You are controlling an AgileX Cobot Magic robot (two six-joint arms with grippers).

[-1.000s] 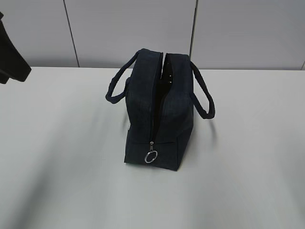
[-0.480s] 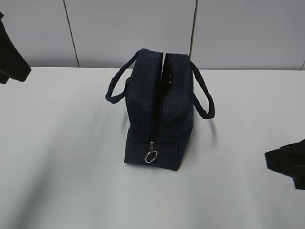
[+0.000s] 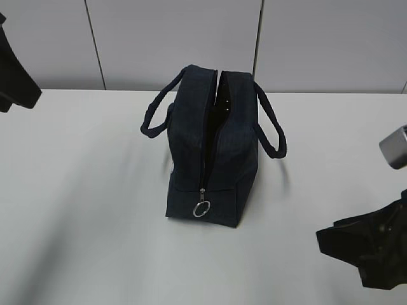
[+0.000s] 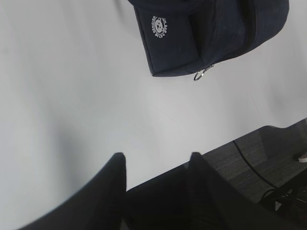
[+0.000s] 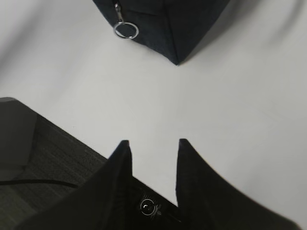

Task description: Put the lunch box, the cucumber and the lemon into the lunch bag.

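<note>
Fingers of both grippers — left gripper (image 4: 154, 160) and right gripper (image 5: 152, 143) — stand parted over bare table (image 3: 82, 210), grasping nothing. We see the lunch bag (image 3: 213, 149) upright mid-table with its zipper partly undone; no lunch box, cucumber or lemon shows outside it — whether they are inside we cannot tell.

Left gripper (image 4: 154, 160) and right gripper (image 5: 152, 146), jaws apart, empty.
</note>
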